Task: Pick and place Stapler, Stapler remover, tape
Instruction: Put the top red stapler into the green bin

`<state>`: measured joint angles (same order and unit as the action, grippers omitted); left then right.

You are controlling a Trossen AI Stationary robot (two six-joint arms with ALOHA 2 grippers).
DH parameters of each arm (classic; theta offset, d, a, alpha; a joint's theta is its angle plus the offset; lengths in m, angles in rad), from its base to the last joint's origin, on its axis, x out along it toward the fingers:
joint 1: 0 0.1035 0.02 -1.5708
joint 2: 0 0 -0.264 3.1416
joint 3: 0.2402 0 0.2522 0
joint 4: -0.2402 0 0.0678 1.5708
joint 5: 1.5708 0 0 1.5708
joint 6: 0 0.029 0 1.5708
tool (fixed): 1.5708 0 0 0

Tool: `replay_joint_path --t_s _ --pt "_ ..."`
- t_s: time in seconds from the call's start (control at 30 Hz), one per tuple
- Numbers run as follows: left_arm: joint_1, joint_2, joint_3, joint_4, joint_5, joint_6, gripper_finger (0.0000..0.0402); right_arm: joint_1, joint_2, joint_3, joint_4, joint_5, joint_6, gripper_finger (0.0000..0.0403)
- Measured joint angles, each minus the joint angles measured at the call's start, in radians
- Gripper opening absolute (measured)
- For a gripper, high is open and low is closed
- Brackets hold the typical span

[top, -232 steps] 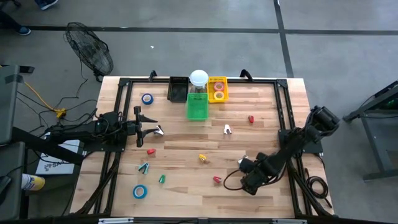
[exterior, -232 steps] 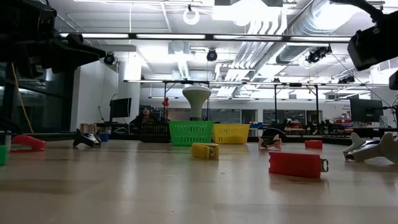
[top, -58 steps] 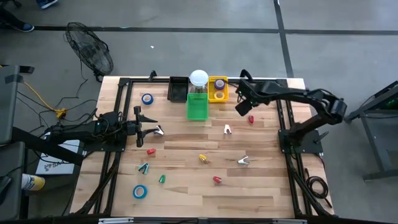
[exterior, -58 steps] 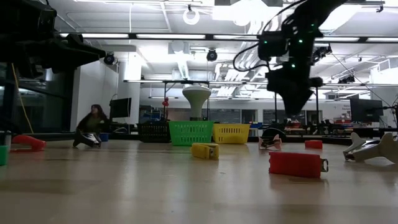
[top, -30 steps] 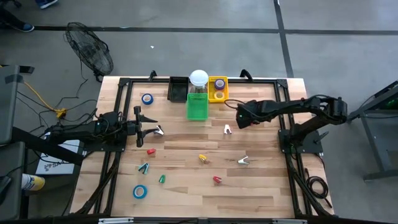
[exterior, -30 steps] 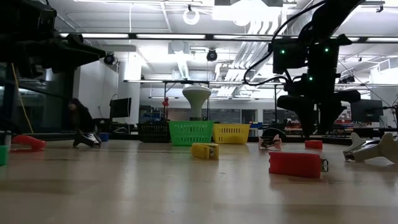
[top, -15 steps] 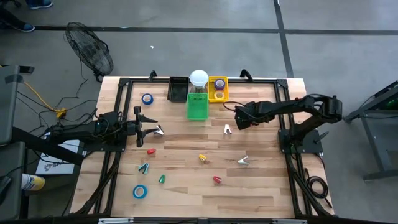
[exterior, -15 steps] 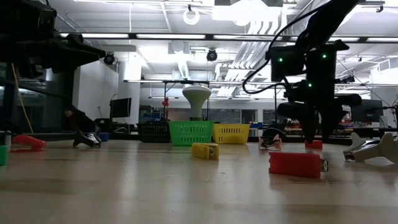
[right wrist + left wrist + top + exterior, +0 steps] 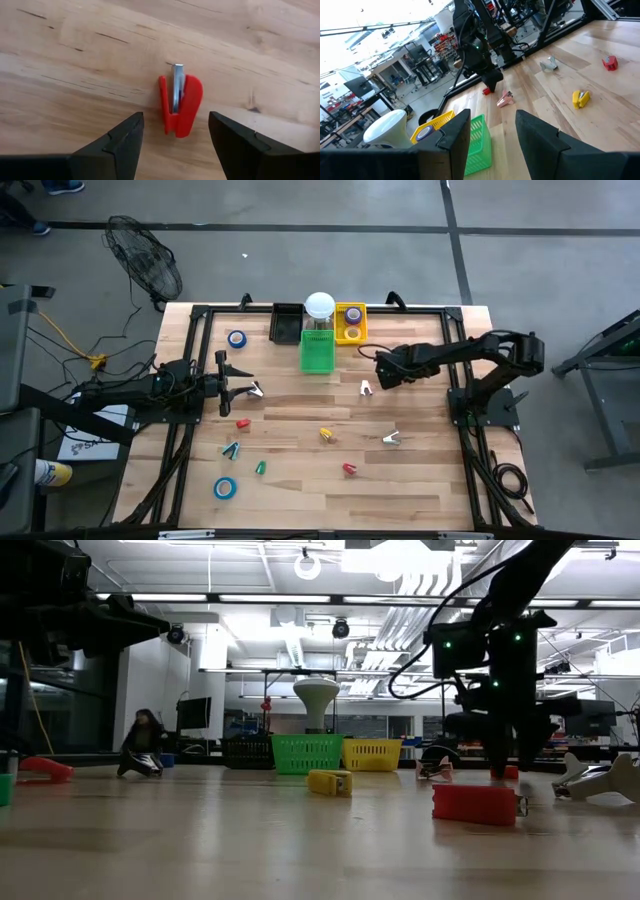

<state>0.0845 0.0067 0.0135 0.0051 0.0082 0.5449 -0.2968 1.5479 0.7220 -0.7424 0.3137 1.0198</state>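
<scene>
Your right gripper (image 9: pixel 172 137) hangs low w/ fingers spread either side of the small red stapler (image 9: pixel 180 106) lying flat on the table (image 9: pixel 75 60), lined up to pinch it, while the left gripper (image 9: pixel 492 132) waits part-open over the table's left side.

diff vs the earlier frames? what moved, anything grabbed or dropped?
The right arm swung from the table's near right corner to the yellow basket, then came back down over the small red stapler. Its right gripper now stands open astride the stapler, not gripping. The basket now holds a purple tape roll that was not there before. The left gripper and the other scattered items stayed put.
</scene>
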Motion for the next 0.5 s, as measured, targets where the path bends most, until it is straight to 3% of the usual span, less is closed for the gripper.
replay_joint_path --t_s 0.23,0.5 --pt "0.000 0.000 0.000 0.000 0.000 0.000 0.0154 -0.011 0.006 0.000 0.018 -0.025 -0.007 0.0214" --pt "0.000 0.000 0.000 0.000 0.000 0.000 0.0154 -0.019 0.007 0.001 0.023 -0.034 -0.015 0.0170"
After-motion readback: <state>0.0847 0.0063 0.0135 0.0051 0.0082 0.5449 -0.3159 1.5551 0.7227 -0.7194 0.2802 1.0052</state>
